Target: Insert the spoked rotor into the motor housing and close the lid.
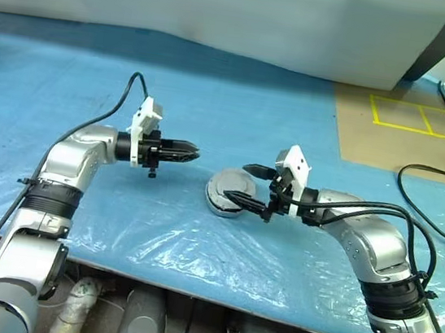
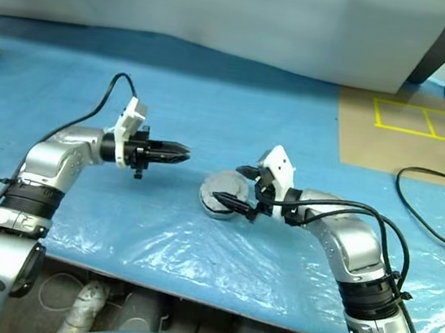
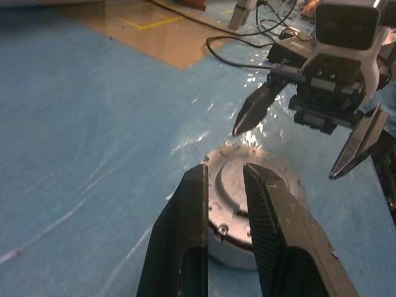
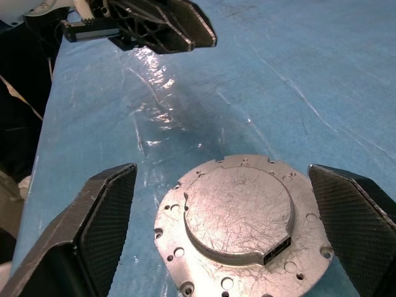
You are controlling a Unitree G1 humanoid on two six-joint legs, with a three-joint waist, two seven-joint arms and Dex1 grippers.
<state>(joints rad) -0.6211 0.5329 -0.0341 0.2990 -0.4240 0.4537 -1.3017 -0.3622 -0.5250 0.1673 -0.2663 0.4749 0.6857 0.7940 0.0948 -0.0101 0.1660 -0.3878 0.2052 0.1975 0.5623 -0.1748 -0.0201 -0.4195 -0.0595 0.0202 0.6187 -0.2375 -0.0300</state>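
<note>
On the blue plastic-covered surface (image 1: 156, 232), our right claw (image 1: 256, 189) stands wide apart, its two black fingers straddling the round grey lid (image 4: 241, 232) without gripping it; the lid lies flat in front of us, seated on the motor housing (image 3: 238, 244) as far as we can judge. Our left claw (image 1: 187, 154) hangs just beside the assembly on its other side, pointed level toward it, jaws narrow and empty. The stacked disc has no long axis, lying round and flat, and of the two arms the right is plainly the nearer, its fingers flanking the rim. The right wrist view gives us the lid's scratched raised centre, small notch and ring of screw holes; the left wrist view alone shows the side wall beneath the lid. The spoked rotor we cannot make out, so we judge it enclosed and the closing nearly done; the next move is for the right claw to close on the disc from its sides and the left to come up to its rim.
</note>
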